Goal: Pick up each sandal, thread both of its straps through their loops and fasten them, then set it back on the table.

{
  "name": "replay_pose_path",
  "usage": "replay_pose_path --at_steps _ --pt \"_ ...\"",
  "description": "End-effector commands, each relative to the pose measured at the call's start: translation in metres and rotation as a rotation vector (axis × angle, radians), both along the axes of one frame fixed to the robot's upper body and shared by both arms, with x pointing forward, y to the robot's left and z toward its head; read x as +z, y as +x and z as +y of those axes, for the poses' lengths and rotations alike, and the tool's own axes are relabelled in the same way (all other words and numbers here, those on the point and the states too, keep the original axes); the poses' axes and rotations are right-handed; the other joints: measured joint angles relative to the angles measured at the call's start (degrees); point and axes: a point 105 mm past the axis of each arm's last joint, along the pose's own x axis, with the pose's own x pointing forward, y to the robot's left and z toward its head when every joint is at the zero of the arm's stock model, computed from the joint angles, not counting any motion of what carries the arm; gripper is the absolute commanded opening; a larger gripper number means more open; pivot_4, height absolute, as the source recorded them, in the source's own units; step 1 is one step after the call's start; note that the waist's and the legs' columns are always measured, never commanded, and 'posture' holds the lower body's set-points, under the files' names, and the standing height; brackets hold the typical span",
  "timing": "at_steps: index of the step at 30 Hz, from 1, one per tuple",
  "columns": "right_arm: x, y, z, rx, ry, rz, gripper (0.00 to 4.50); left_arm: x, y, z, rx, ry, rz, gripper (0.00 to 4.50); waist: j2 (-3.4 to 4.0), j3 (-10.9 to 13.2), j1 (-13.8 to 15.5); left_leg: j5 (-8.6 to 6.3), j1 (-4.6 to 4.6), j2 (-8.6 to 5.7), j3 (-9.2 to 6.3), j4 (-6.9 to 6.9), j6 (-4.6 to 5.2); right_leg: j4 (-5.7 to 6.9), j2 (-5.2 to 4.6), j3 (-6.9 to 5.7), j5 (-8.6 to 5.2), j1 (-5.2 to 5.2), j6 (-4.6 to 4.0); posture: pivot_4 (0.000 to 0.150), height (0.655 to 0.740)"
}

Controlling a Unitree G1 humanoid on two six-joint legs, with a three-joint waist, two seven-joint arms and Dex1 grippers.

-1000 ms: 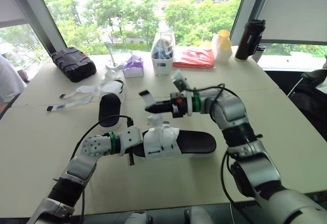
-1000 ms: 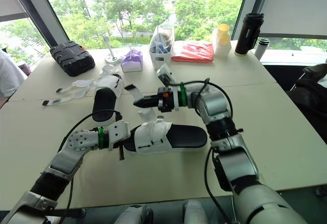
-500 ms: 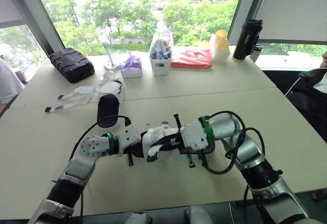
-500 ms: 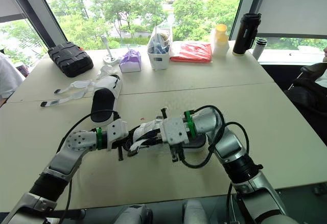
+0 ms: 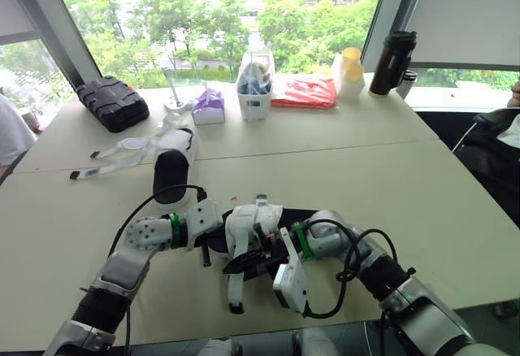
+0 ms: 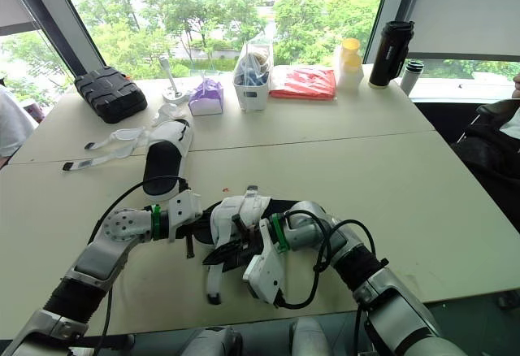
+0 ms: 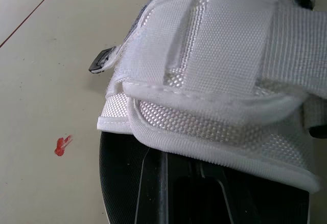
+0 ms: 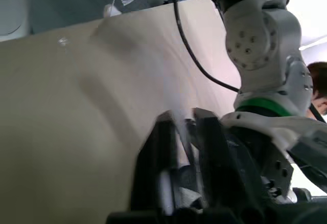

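A sandal [image 5: 253, 219] with a black sole and white straps lies in the middle of the table [image 5: 422, 185]. My left gripper [image 5: 209, 242] is shut on the sole's end; in the left wrist view the white upper [image 7: 219, 81] sits over the black sole [image 7: 122, 183]. On the near side, my right gripper [image 5: 237, 264] is starting to open around a white strap [image 5: 234, 289] that hangs down to the tabletop. The same strap [image 8: 180, 129] shows between the fingers in the right wrist view. A second sandal [image 5: 172, 169] lies farther left with loose straps [image 5: 114, 157] spread beside it.
Along the far edge stand a black case [image 5: 114, 102], a purple tissue pack [image 5: 210, 106], a white bin [image 5: 256, 88], a red bag [image 5: 307, 92], a yellow-lidded jar [image 5: 351, 70] and a black bottle [image 5: 390, 62]. A person's sleeve [image 5: 12, 132] shows at the left edge.
My right gripper came down from above the sandal, crossed over it and now sits at its near side, having drawn the strap toward the table's front. The left gripper kept its hold.
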Motion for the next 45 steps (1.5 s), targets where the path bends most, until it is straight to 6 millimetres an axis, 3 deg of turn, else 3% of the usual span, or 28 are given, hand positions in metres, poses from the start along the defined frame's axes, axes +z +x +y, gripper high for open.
replay_pose_path --at_steps 1,5,15,18,21,25,27,33,37,45 --pt "-0.004 0.001 -0.009 0.031 -0.019 -0.034 2.42 -0.035 -0.018 -0.001 -0.015 0.05 0.146 0.0 0.0 0.0 0.0 0.0 0.0 0.0 0.0 0.01 0.0 0.0 0.01 0.0 0.0 0.01 -0.01 0.15 0.74" --pt "-0.007 0.005 -0.032 0.007 -0.05 -0.034 4.47 -0.035 -0.017 -0.003 -0.011 0.045 0.144 0.0 0.01 0.0 0.1 0.0 0.0 0.0 0.0 0.02 0.01 -0.02 0.0 0.04 0.0 0.04 -0.01 0.15 0.74" --pt "-0.016 -0.006 -0.112 -0.113 -0.19 0.051 4.47 -0.04 -0.016 -0.01 -0.013 0.034 0.142 0.0 0.0 -0.1 0.5 -0.16 0.49 -0.01 0.05 0.04 0.29 -0.27 -0.06 0.04 -0.17 0.79 -0.01 0.15 0.74" --pt "-0.005 0.004 -0.126 -0.279 -0.206 0.222 4.47 -0.042 -0.016 -0.012 -0.019 0.036 0.139 0.0 -0.01 -0.1 0.5 -0.27 0.87 -0.03 0.04 0.05 0.48 -0.34 -0.21 0.07 -0.36 1.25 0.09 0.15 0.74" --pt "0.009 0.011 -0.132 -0.485 -0.231 0.565 4.47 -0.043 -0.016 -0.012 -0.028 0.042 0.135 0.0 0.0 -0.1 0.5 -0.31 0.87 -0.05 -0.01 0.11 0.54 -0.37 -0.29 0.14 -0.38 1.27 0.1 0.15 0.74" --pt "0.046 -0.004 -0.121 -0.619 -0.318 1.31 4.47 -0.044 -0.016 -0.014 -0.036 0.052 0.129 0.0 0.17 0.0 0.7 -0.32 0.78 -0.08 -0.09 0.12 0.56 -0.34 -0.4 0.12 -0.38 1.18 0.09 0.15 0.74" --pt "0.055 -0.007 -0.116 -0.649 -0.38 1.484 4.47 -0.044 -0.016 -0.014 -0.039 0.053 0.127 0.0 0.15 0.0 0.8 -0.33 0.79 -0.06 -0.08 0.12 0.57 -0.34 -0.51 0.1 -0.38 1.17 0.07 0.15 0.74" --pt "0.046 -0.005 -0.092 -0.689 -0.407 1.755 4.47 -0.043 -0.018 -0.016 -0.047 0.057 0.12 0.0 -0.12 -0.2 1.8 -0.43 0.54 -0.13 -0.16 0.06 0.67 -0.37 -0.52 -0.14 -0.54 0.92 0.25 0.15 0.74" --pt "0.036 -0.017 -0.076 -0.69 -0.45 1.792 4.47 -0.043 -0.019 -0.016 -0.045 0.059 0.118 0.0 -0.13 -0.2 2.1 -0.41 -0.28 -0.28 -0.16 0.2 0.65 -0.28 -0.63 -0.14 -0.34 0.12 0.35 0.15 0.74" --pt "0.017 -0.02 -0.043 -0.743 -0.383 1.903 4.47 -0.045 -0.026 -0.013 -0.037 0.063 0.125 0.0 -0.17 -0.3 1.8 -0.42 -0.23 -0.28 -0.13 0.1 0.67 -0.27 -0.61 -0.13 -0.34 0.11 0.35 0.15 0.74"
